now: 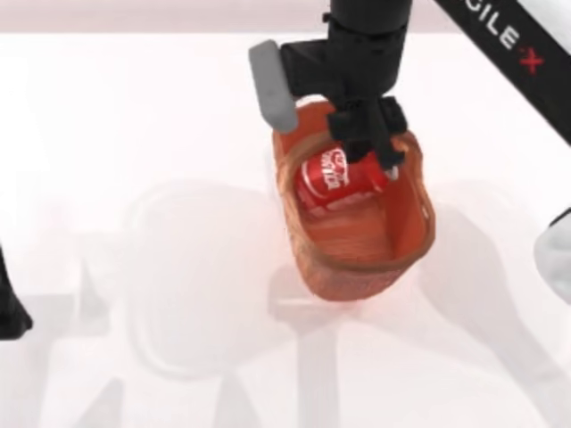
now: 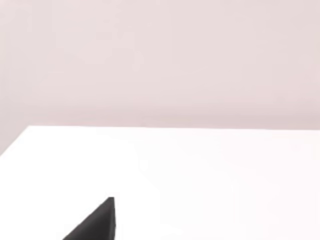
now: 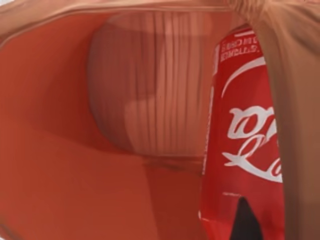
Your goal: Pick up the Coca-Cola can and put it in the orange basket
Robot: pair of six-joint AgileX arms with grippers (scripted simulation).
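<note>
Reaching down into the far end of the orange basket (image 1: 357,259), right gripper (image 1: 364,153) open, having released the Coca-Cola can (image 1: 337,178). Carried in already, inside the rim; only the retreat apparently left to do. Can tilted, long axis slanting from the far right down toward the near left. Left gripper (image 2: 95,222) parked at the table's left edge, finger state impossible to tell.

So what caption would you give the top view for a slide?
Right gripper has let go of the Coca-Cola can in the orange basket; the left arm sits parked at the table's left edge.
</note>
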